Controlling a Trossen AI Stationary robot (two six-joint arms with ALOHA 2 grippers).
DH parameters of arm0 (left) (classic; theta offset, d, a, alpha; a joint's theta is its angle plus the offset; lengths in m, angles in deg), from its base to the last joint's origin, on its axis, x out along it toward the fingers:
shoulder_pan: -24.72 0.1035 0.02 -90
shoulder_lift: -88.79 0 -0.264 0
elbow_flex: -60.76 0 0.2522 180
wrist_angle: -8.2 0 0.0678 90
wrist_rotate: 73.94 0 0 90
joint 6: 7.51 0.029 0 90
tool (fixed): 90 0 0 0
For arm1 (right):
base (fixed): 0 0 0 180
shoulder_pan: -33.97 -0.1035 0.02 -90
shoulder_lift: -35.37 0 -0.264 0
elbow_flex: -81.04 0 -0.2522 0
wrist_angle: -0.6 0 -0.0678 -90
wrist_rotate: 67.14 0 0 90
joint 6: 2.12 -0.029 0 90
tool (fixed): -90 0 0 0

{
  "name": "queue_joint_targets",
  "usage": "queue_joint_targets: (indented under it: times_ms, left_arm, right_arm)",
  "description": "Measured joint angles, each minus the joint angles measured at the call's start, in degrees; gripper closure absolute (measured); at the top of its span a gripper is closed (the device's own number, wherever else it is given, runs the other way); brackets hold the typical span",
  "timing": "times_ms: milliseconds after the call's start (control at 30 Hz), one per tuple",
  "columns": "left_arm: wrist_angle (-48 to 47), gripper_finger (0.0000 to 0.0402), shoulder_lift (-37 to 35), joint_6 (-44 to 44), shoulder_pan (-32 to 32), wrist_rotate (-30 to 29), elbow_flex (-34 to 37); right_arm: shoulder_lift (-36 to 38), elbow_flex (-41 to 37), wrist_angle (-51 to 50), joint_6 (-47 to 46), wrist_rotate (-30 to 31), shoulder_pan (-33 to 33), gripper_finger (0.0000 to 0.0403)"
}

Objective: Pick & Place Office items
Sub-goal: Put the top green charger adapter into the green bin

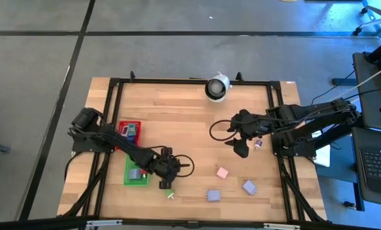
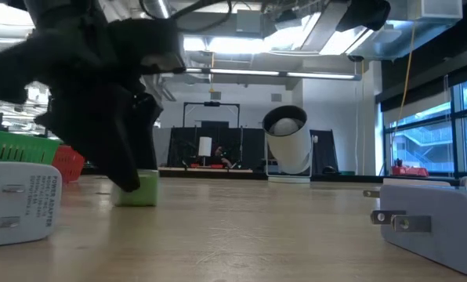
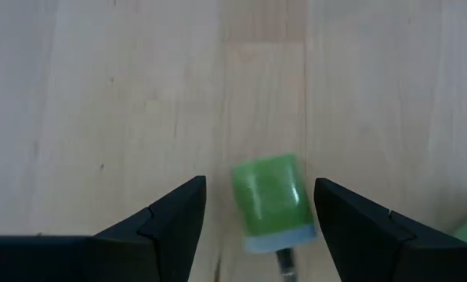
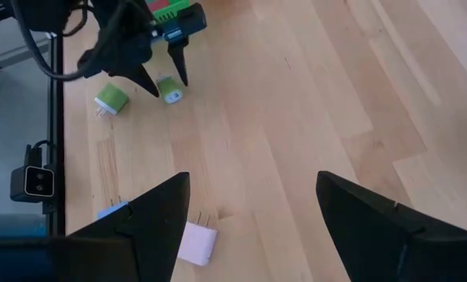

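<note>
Trays (image 1: 135, 171) beside left pincer (image 1: 167, 186)

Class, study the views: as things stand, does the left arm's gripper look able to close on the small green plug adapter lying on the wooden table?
Probably yes. The left gripper stands open with the small green plug adapter between its fingers on the bare wooden table, nothing blocking it.

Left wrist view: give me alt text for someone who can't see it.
The left gripper is open, its two dark fingers on either side of a small green plug adapter lying on the bare wooden table. The adapter's metal prong points back toward the camera, and neither finger touches it.
</note>
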Motion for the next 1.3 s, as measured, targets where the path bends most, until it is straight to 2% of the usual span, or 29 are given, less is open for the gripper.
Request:
queue_joint_targets:
  times_ms: [133,233,467,633,767,933,1100,1200,1300]
  left_arm:
    - [0.6,0.0171,1.2,-1.0,0.5,-0.7,0.0]
    - [0.5,0.0188,1.6,-1.6,0.9,0.6,0.0]
    - [0.4,0.027,1.5,-3.9,0.8,3.8,0.0]
    - [0.6,0.0271,1.5,-6.2,0.9,3.5,-2.2]
    - [0.0,0.0271,1.5,-6.0,0.9,0.3,-6.3]
    - [-3.9,0.027,1.4,-6.0,1.5,-5.5,-13.8]
    - [-7.4,0.0267,1.4,0.2,2.8,-13.3,-22.8]
    - [-7.4,0.0266,1.4,4.5,3.8,-14.3,-28.1]
    - [-7.4,0.0265,1.3,8.0,4.6,-14.4,-33.4]
  right_arm:
    - [0.0,0.0,0.0,-0.2,0.4,0.0,0.0122]
    - [0.0,0.0,0.0,0.1,0.4,0.0,0.0122]
    - [0.0,0.0,0.0,0.3,0.4,0.0,0.0122]
    - [0.0,0.0,0.0,0.3,1.4,0.0,0.0122]
    - [0.0,0.0,0.0,0.2,5.0,0.0,0.0122]
    - [0.0,0.0,0.7,0.0,5.6,0.0,0.0122]
    - [0.0,0.0,0.7,-0.2,9.8,0.0,0.0122]
    - [0.0,0.0,0.7,0.9,13.0,0.1,0.0122]
    - [0.0,0.0,0.7,4.4,13.4,0.6,0.0122]
